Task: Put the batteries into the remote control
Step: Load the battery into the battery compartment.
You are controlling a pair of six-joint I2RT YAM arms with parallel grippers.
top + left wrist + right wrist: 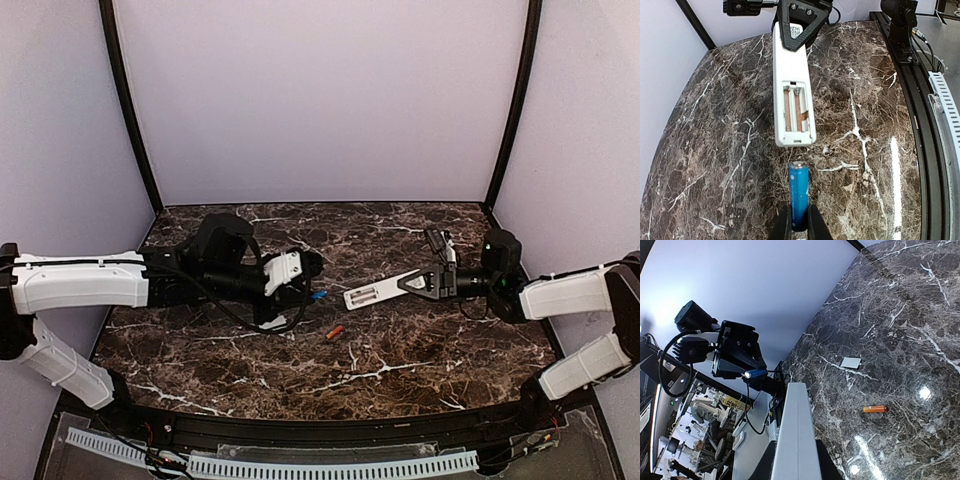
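Blue battery (799, 192), clamped in the left gripper (799, 224), hovered just short of the open bay of the remote control (792, 95). Orange battery (334, 332) lay loose on the table (400, 370). Right gripper (428, 283) pinched the remote's far end. Cells were probably light, rigid and slippery: grasp mid-body.

remote (792, 95) empty – blue cell (799, 195), orange cell (335, 332) outside

No legible text or labels.
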